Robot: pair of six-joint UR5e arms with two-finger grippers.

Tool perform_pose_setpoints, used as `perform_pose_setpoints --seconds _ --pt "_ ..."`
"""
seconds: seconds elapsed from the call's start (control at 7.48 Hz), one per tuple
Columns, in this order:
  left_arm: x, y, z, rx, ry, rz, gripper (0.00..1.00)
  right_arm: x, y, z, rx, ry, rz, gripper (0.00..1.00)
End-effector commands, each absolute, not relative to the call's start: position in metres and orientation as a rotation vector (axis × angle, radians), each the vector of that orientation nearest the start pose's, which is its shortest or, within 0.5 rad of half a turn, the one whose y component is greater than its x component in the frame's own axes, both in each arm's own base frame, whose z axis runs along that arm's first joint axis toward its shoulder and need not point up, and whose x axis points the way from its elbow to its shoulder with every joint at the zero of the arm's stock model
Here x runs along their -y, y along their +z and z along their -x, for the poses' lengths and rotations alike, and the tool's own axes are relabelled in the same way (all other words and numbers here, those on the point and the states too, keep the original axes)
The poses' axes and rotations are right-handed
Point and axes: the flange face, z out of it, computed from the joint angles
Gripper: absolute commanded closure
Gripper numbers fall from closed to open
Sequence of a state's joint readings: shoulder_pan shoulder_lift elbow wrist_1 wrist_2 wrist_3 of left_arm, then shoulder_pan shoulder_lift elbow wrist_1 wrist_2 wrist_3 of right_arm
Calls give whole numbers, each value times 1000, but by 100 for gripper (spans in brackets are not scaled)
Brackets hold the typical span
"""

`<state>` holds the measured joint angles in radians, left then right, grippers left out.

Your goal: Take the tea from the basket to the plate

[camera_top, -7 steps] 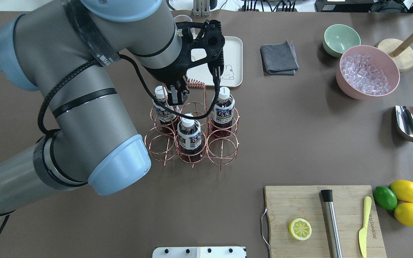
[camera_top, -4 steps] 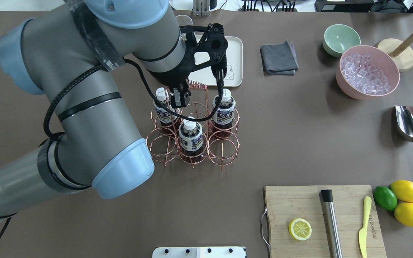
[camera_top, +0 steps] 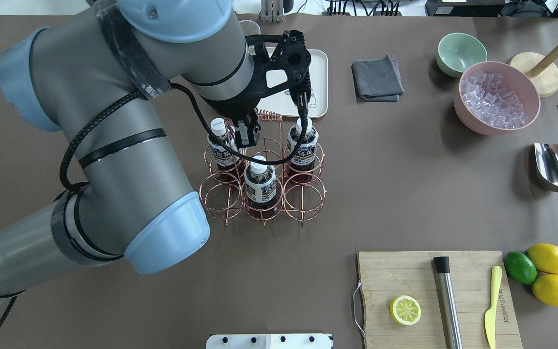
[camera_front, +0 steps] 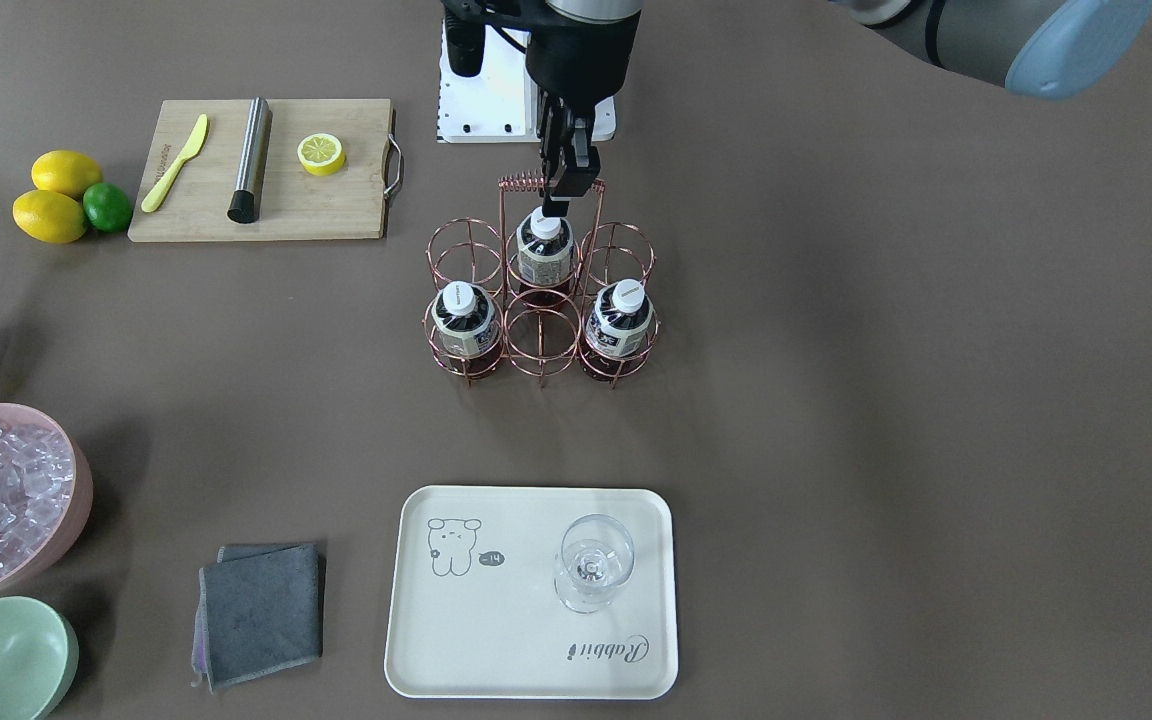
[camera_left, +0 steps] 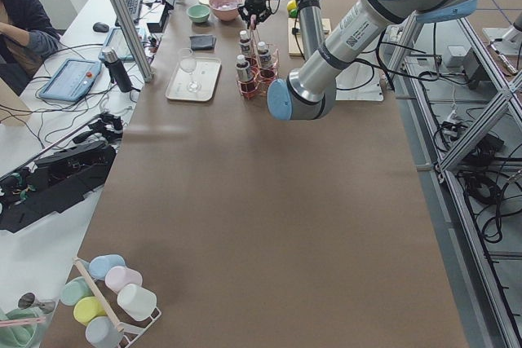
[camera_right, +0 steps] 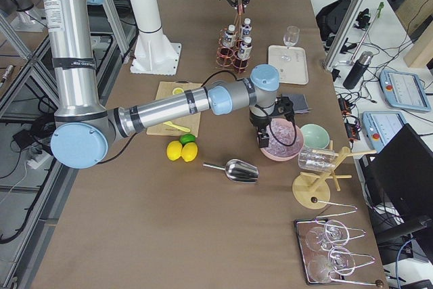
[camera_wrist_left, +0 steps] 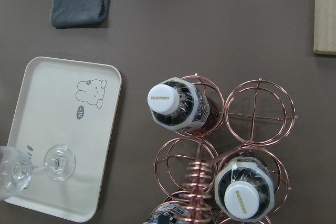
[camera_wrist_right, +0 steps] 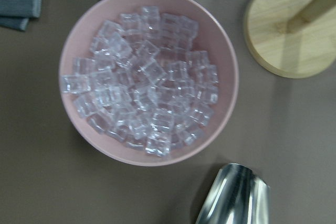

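Note:
Three bottles of tea stand in the copper wire basket (camera_top: 303,198) (camera_front: 539,340): one in the middle slot on the robot's side (camera_top: 259,182) (camera_front: 544,250), two in the far corner slots (camera_top: 302,143) (camera_top: 220,143). My left gripper (camera_top: 247,135) (camera_front: 557,205) is mostly closed, it seems on the basket's coiled handle (camera_wrist_left: 197,182), over the middle bottle's cap. The cream plate (camera_top: 318,72) (camera_front: 526,640) lies beyond the basket with a stemmed glass (camera_front: 593,565) on it. My right gripper (camera_right: 267,133) hovers high over the ice bowl; I cannot tell whether it is open or closed.
A pink bowl of ice (camera_top: 497,97), a green bowl (camera_top: 460,53) and a grey cloth (camera_top: 377,77) sit at the back right. A metal scoop (camera_top: 555,169), a cutting board (camera_top: 439,295) with lemon half, muddler and knife, and whole citrus (camera_top: 548,274) fill the right side.
My left gripper has shifted a little to the right over the basket. The basket seems to have slid slightly right. A dark part has come in at the right edge.

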<state>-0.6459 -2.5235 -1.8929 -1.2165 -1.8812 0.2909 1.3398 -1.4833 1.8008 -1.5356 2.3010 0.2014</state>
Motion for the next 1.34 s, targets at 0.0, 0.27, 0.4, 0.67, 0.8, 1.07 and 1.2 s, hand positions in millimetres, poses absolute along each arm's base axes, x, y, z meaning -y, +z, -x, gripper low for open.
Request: perform_pose_setpoints --seconds 0.0,0.27,0.4,0.67,0.8,1.07,1.2 --pt "441 13 -415 -600 1257 -835 100 562 420 157 762 -257 -282 0" --pt "442 13 -415 -598 1258 -836 100 571 380 173 791 -266 -328 0" --pt "442 13 -415 -598 1258 -836 100 572 349 180 833 -238 -353 0" --pt "442 13 -415 -596 1257 -835 100 557 274 229 976 -140 -439 0" --pt "442 13 -415 -596 1257 -835 100 542 262 254 1004 -119 -519 0" --pt "442 14 -415 -594 1257 -834 100 490 225 319 1025 -61 -604 0" --pt "443 14 -415 -594 1255 -834 100 467 207 350 1017 -66 -671 4"
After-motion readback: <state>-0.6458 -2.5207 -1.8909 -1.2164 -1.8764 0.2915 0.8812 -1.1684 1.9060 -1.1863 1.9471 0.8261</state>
